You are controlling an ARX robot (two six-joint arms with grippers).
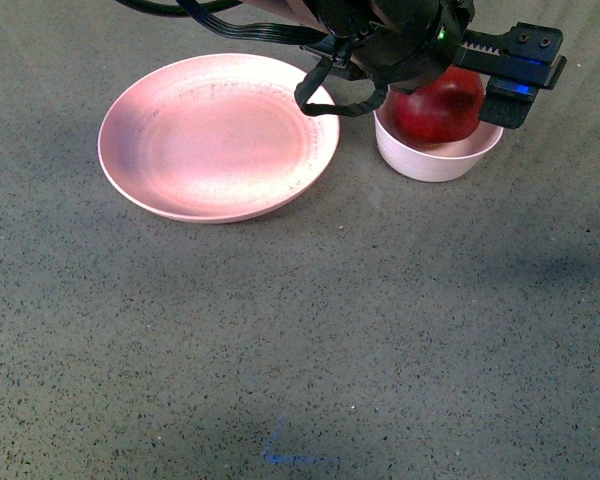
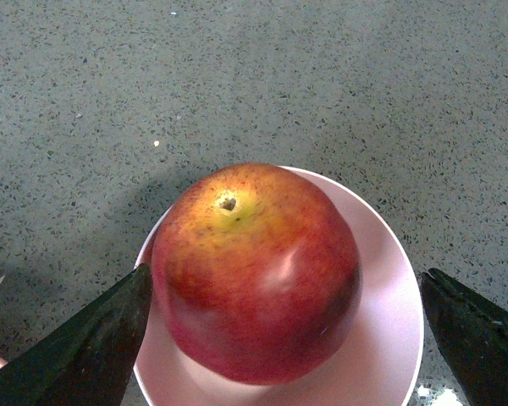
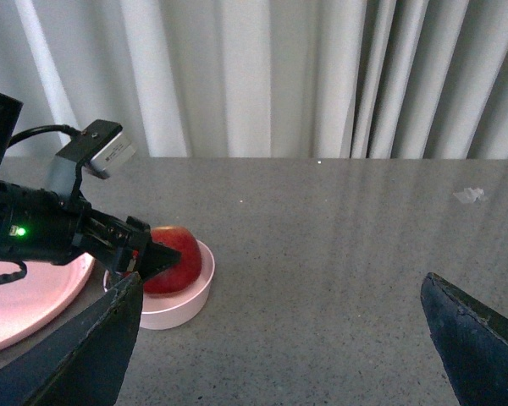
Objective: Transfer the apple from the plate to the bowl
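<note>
The dark red apple [image 1: 442, 108] sits inside the small pale bowl [image 1: 438, 160] at the back right. To its left, the wide pink plate [image 1: 218, 137] holds nothing. My left gripper [image 1: 446, 92] hangs over the bowl, open. In the left wrist view its dark fingers [image 2: 85, 347] stand on either side of the apple [image 2: 254, 271], apart from it, with the bowl [image 2: 389, 330] underneath. My right gripper [image 3: 279, 347] is open over bare table, off to the side of the bowl [image 3: 182, 304] and apple [image 3: 173, 264]. The front view does not show it.
A faint blue mark [image 1: 290, 455] is drawn on the grey table near the front. Pale curtains [image 3: 279, 76] hang behind the table's far edge. A small white scrap [image 3: 470, 194] lies near that edge. The left arm [image 3: 51, 228] reaches past the plate [image 3: 25, 304].
</note>
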